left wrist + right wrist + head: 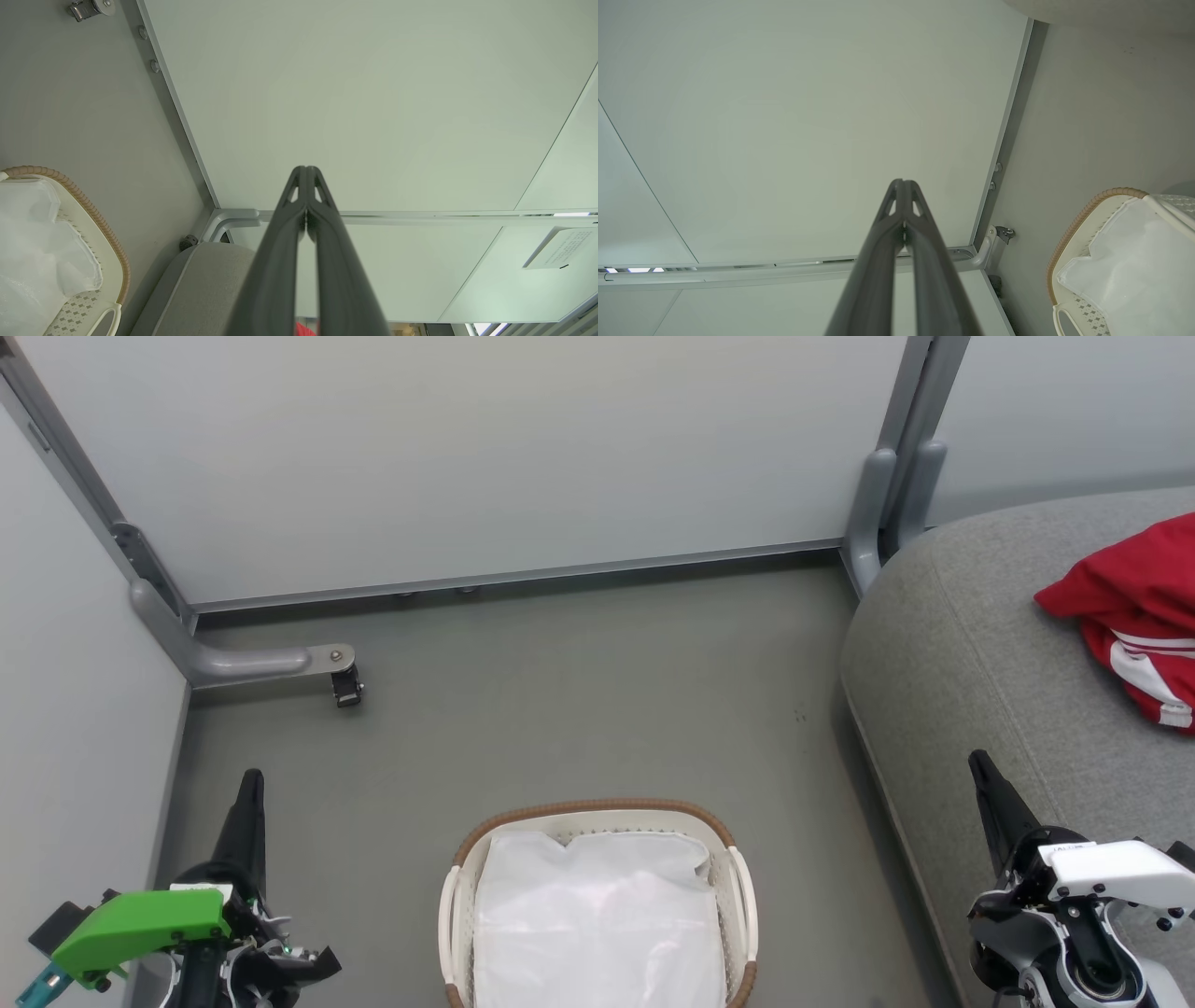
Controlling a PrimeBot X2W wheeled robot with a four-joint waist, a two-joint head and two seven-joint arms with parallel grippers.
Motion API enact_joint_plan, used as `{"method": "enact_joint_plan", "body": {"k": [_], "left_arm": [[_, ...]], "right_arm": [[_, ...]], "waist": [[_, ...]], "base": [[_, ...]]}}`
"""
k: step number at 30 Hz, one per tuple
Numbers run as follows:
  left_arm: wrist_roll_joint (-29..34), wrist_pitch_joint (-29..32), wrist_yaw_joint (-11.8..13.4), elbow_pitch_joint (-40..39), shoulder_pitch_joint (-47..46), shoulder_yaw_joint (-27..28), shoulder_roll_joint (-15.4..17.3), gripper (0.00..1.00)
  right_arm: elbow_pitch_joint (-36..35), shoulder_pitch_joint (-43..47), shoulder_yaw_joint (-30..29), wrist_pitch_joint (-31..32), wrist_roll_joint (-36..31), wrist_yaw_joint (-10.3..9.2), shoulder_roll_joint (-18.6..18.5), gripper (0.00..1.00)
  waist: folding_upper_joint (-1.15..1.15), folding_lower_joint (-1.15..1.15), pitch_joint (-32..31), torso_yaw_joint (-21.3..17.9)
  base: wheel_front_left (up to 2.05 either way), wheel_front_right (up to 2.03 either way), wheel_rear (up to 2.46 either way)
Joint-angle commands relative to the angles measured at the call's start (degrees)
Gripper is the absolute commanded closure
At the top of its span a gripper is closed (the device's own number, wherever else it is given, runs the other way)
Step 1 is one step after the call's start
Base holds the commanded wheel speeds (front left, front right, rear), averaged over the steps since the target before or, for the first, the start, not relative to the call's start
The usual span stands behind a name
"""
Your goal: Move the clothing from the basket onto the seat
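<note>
Red garment [1134, 607] with white stripes lies crumpled on the grey sofa cushion [952, 653], well apart from the laundry basket [597, 808]. The basket stands on the floor [579, 709] and contains a white liner [597, 915]. Left gripper [250, 782] and right gripper [980, 765]: fingertips pressed together, grasping nothing.
</note>
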Motion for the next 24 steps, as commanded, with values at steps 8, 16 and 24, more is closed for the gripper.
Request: {"method": "enact_joint_plan", "body": {"k": [8, 16, 24], "left_arm": [[-0.18, 0.19, -0.22, -0.11, -0.61, 0.14, 0.34, 1.0], [-0.18, 0.19, -0.22, -0.12, -0.61, 0.13, 0.34, 1.0], [-0.18, 0.2, -0.22, -0.12, -0.61, 0.13, 0.35, 1.0]], "right_arm": [[-0.23, 0.58, -0.1, 0.08, 0.22, -0.02, -0.34, 1.0], [-0.23, 0.58, -0.1, 0.08, 0.22, -0.02, -0.34, 1.0], [-0.23, 0.58, -0.09, 0.08, 0.22, -0.02, -0.34, 1.0]], "waist": [[0.0, 0.0, 0.0, 0.0], [0.0, 0.0, 0.0, 0.0], [0.0, 0.0, 0.0, 0.0]], "base": [[0.0, 0.0, 0.0], [0.0, 0.0, 0.0], [0.0, 0.0, 0.0]]}}
